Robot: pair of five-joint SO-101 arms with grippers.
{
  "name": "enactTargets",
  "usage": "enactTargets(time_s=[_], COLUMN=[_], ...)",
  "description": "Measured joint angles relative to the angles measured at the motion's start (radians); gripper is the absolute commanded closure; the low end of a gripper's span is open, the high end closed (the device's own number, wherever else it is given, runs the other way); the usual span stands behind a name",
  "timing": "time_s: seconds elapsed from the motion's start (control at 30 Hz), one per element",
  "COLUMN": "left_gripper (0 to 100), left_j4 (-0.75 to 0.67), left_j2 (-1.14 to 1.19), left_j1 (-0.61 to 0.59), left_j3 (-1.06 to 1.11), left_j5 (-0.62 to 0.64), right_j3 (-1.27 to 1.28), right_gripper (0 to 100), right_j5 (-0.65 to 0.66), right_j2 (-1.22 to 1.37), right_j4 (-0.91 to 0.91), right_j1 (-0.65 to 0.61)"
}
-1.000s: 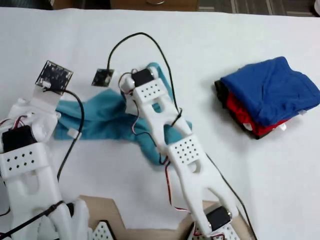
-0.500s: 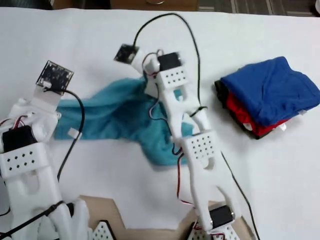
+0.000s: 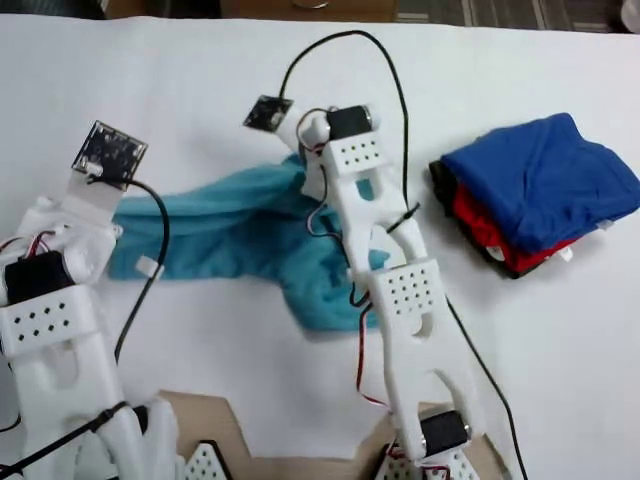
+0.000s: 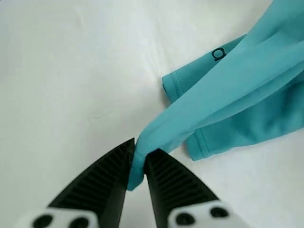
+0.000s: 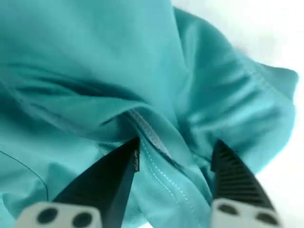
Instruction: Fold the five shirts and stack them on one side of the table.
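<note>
Near the middle of the surface (image 3: pixel 150 80) lies the teal shirt (image 3: pixel 240 235); the left pincer (image 4: pixel 139 148) clamps one edge, probably to anchor it; the right pincer (image 5: pixel 175 145) gapes wide over a seam, likely seeking a second grip; folded shirts (image 3: pixel 540 190) sit stacked well apart.

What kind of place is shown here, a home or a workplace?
Probably a robotics lab or office test bench: two white robot arms stand at a white-covered table, folded shirts lie stacked on it, and what looks like carpet lies beyond.
</note>
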Motion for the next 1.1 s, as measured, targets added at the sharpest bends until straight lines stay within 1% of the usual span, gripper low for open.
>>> enactTargets(time_s=[0.17, 0.4, 0.53, 0.8, 0.97, 1.1], left_gripper=[98, 98, 98, 98, 98, 98], left_j4=[0.000, 0.000, -0.029, -0.032, -0.032, -0.032], left_j2=[0.000, 0.000, 0.000, 0.000, 0.000, 0.000], left_j1=[0.000, 0.000, 0.000, 0.000, 0.000, 0.000], left_j3=[0.000, 0.000, 0.000, 0.000, 0.000, 0.000], left_j5=[0.002, 0.002, 0.000, 0.000, 0.000, 0.000], right_j3=[-0.074, -0.074, -0.074, 0.037, 0.046, 0.087], right_gripper=[73.0, 73.0, 73.0, 73.0, 73.0, 73.0], right_j5=[-0.025, -0.026, -0.026, -0.028, -0.028, -0.057], right_j2=[0.000, 0.000, 0.000, -0.002, -0.003, -0.077], right_j4=[0.018, 0.018, 0.018, 0.018, 0.021, 0.021], right_j1=[0.003, 0.044, 0.046, 0.021, 0.018, 0.015])
